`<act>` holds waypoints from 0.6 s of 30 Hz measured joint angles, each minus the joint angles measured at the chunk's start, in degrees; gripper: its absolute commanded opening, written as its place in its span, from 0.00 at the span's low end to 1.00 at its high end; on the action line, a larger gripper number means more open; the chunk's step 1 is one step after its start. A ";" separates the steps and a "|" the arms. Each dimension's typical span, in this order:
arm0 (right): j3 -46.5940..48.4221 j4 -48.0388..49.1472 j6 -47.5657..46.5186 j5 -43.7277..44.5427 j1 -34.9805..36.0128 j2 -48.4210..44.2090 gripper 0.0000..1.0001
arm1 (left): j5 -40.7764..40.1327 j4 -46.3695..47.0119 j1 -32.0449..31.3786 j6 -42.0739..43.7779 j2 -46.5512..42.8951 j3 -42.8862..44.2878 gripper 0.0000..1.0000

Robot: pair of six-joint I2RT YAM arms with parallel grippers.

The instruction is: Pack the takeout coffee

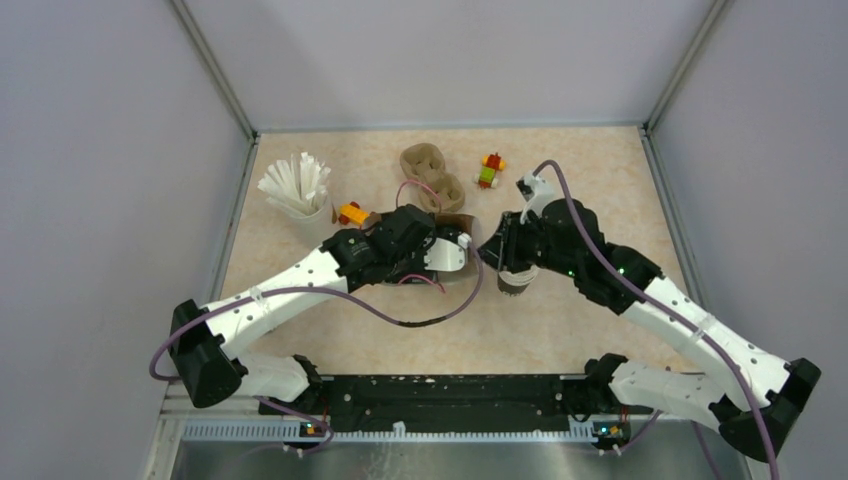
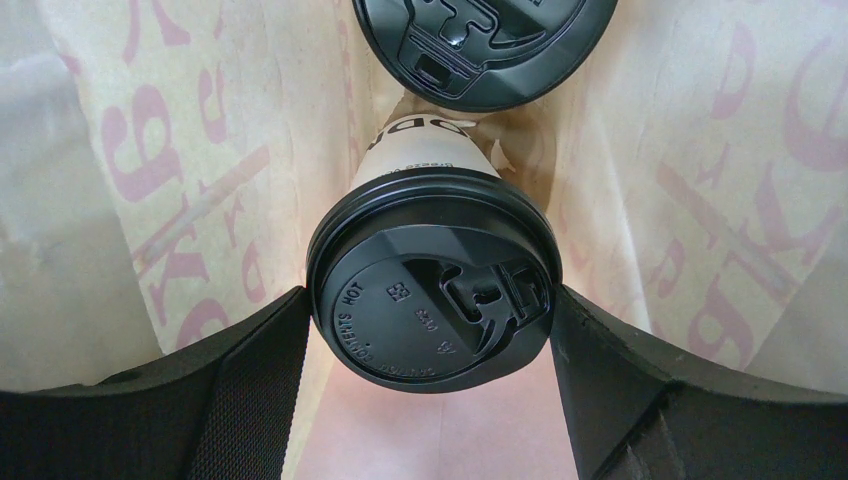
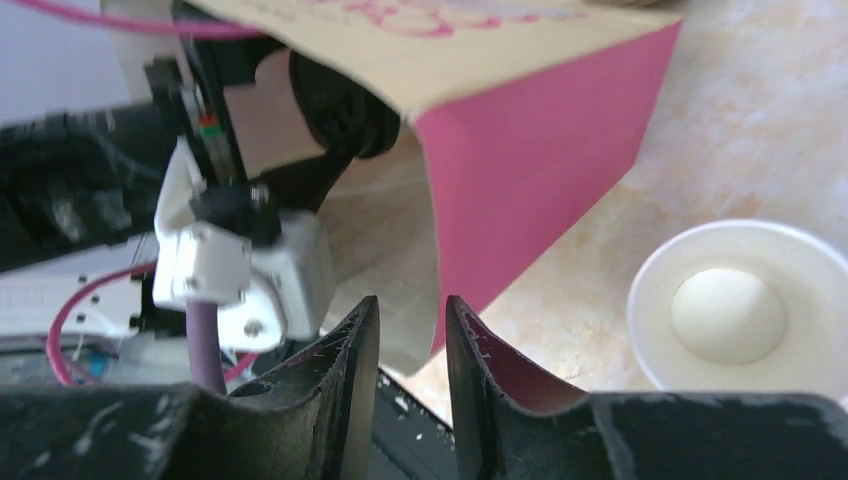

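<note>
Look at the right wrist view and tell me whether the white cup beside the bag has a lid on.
No. The white cup stands uncovered, its rim bare and its pale inside in plain sight.

coffee cup (image 2: 420, 155): cream wall, black lid (image 2: 432, 290) | paper bag (image 2: 200, 150): cream, pink lettering inside, solid pink side panel | open cup (image 3: 735, 310), 4 o'clock of bag: white inside | table (image 1: 560, 330): mottled beige

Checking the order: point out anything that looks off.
One paper cup stands lidless on the table beside the paper bag, apparently empty. Both cups inside the bag, the lidded cup in the left gripper and the farther cup, carry black lids.
</note>
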 measured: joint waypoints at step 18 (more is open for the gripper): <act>9.79 -2.64 -1.27 9.86 0.00 14.43 0.26 | -0.22 1.77 -0.09 0.04 0.00 -0.02 0.13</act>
